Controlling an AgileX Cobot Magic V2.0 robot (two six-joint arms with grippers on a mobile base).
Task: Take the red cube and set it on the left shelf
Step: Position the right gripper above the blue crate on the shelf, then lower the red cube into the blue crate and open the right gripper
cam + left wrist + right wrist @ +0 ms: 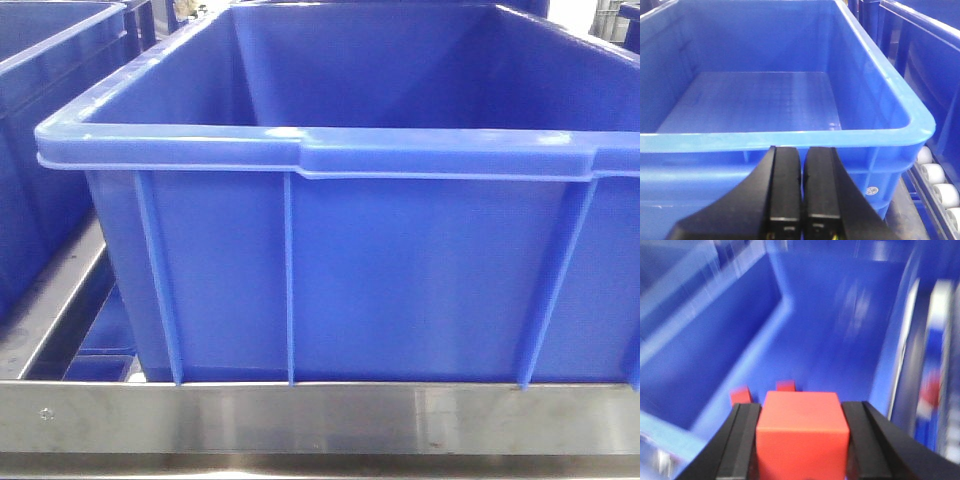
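Between right gripper (802, 407) fingers: red cube (802, 440), clamped on both side faces, top face free. It hangs over blue bin interior (830, 330); view motion-blurred. Two small red blocks (740, 396) lie on bin floor below, near wall corner, with open floor beyond. Left gripper (803, 155) fingers pressed together, just before near rim of wide crate (790, 135); white rollers (932, 172) at right. Front view: big crate (400, 270) stands on steel rack (320, 420), flat rail under its base, neighbour crate (40, 150) beside, narrow gap between.
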